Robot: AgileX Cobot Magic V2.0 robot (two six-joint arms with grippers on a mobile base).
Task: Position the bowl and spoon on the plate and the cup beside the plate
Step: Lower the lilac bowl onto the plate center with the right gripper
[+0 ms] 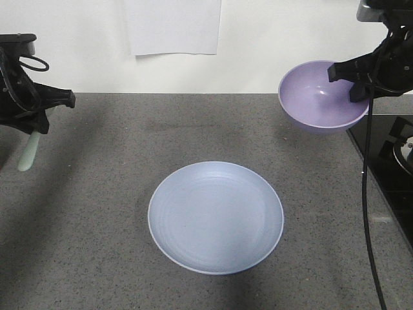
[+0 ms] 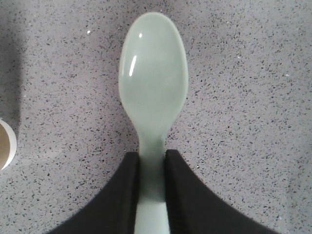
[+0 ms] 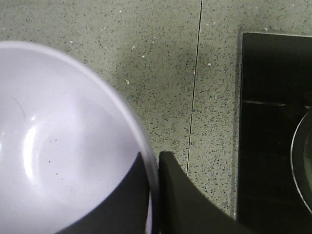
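Observation:
The pale blue plate (image 1: 215, 216) lies empty in the middle of the grey counter. At the far left my left gripper (image 1: 35, 123) is shut on the handle of the mint-green spoon (image 1: 28, 155), which is held roughly level above the counter; in the left wrist view the spoon (image 2: 153, 83) points away from my left gripper (image 2: 152, 156). At the upper right my right gripper (image 1: 357, 84) is shut on the rim of the lavender bowl (image 1: 316, 97), held in the air. In the right wrist view one finger sits inside the bowl (image 3: 58, 146) and one outside, at my right gripper (image 3: 155, 158). Only a white rim of the cup (image 2: 6, 144) shows.
A black cooktop (image 1: 387, 155) is set into the counter at the right edge, seen also as the cooktop (image 3: 273, 122) in the right wrist view. A white sheet of paper (image 1: 173, 26) hangs on the back wall.

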